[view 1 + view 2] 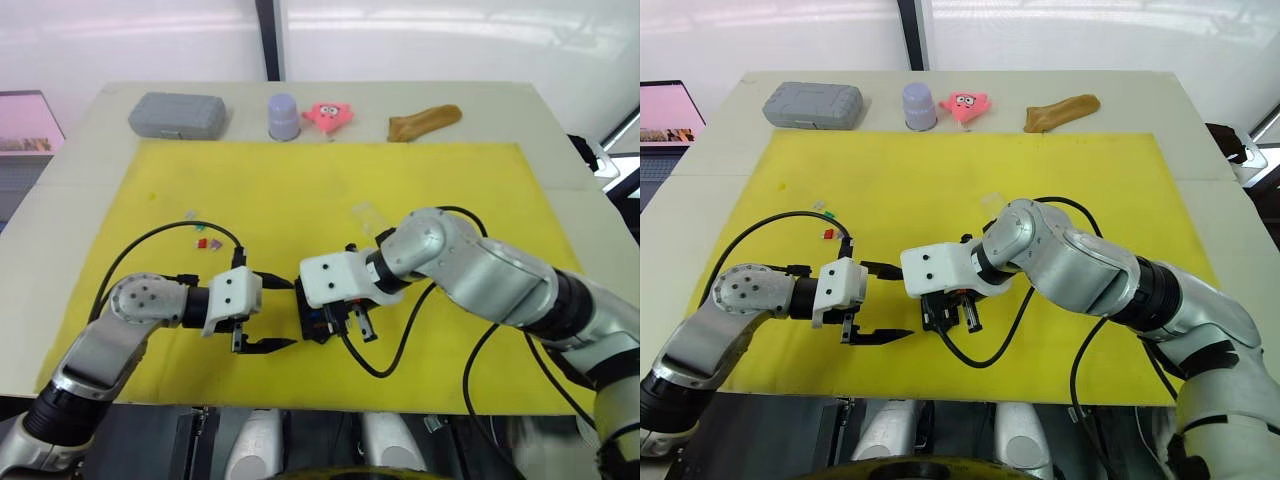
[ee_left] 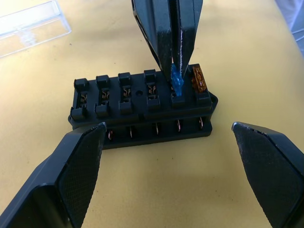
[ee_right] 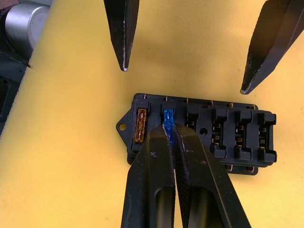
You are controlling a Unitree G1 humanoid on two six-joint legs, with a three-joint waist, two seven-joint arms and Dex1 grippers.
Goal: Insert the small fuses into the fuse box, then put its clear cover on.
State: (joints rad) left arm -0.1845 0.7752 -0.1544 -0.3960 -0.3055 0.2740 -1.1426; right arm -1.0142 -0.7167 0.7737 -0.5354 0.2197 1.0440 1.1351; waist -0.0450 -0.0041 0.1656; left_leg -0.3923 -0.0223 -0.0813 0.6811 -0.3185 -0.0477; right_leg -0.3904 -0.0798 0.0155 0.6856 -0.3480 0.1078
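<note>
Seating small blue blade fuse (image 3: 167,117) | right gripper (image 3: 169,133) clamped on it | press straight into black slotted fuse box (image 3: 223,142), orange fuse (image 3: 141,126) at 6 o'clock | left gripper (image 2: 168,142) apart

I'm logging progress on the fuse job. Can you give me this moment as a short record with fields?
fuse box: black block on the yellow mat
seated fuse: orange fuse in the end slot
fuse in hand: blue fuse at the slot beside the orange one
right gripper: shut on the blue fuse
left gripper: open, beside the box, holding nothing
empty slots: four
loose fuses: a few on the mat near the left arm
clear cover: off, lying on the mat
</note>
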